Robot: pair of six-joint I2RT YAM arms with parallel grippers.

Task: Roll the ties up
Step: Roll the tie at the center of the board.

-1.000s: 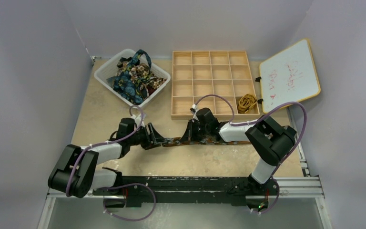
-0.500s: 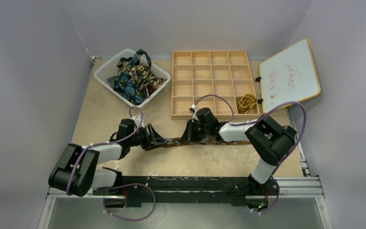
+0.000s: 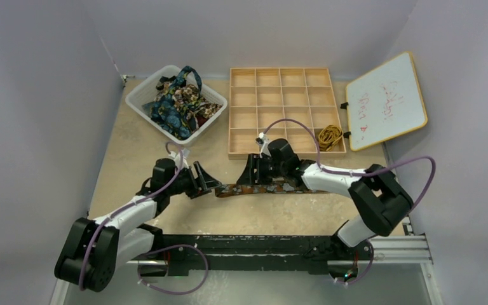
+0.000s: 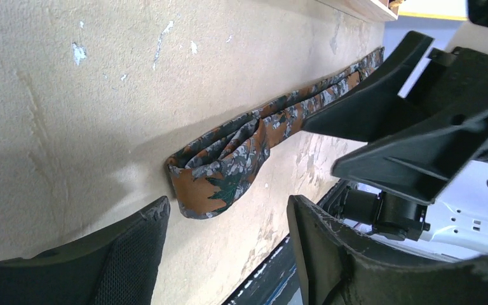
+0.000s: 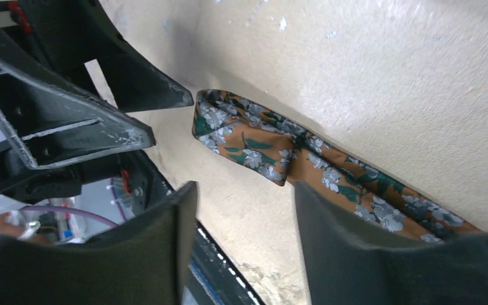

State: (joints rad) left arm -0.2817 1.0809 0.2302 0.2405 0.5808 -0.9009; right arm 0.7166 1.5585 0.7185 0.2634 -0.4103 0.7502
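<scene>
A brown tie (image 3: 273, 188) with grey flowers and green leaves lies stretched flat across the table's middle. Its left end (image 4: 219, 171) is folded back on itself. My left gripper (image 3: 213, 183) stands open just short of that folded end, its fingers (image 4: 133, 248) either side of bare table. My right gripper (image 3: 250, 175) hovers open over the tie a little further along, one finger (image 5: 343, 235) covering part of the cloth (image 5: 260, 146), nothing gripped. More ties (image 3: 179, 100) are heaped in a white basket. A gold-yellow tie (image 3: 329, 135) sits in a tray compartment.
The white basket (image 3: 141, 95) stands at the back left. A wooden tray (image 3: 279, 108) of several compartments is at the back centre. A whiteboard (image 3: 386, 101) leans at the back right. The black rail (image 3: 260, 246) runs along the near edge.
My right gripper has opened and let go of the tie, drawing up and back slightly. The left gripper has opened wider and has risen slightly. The tie now lies loose.
</scene>
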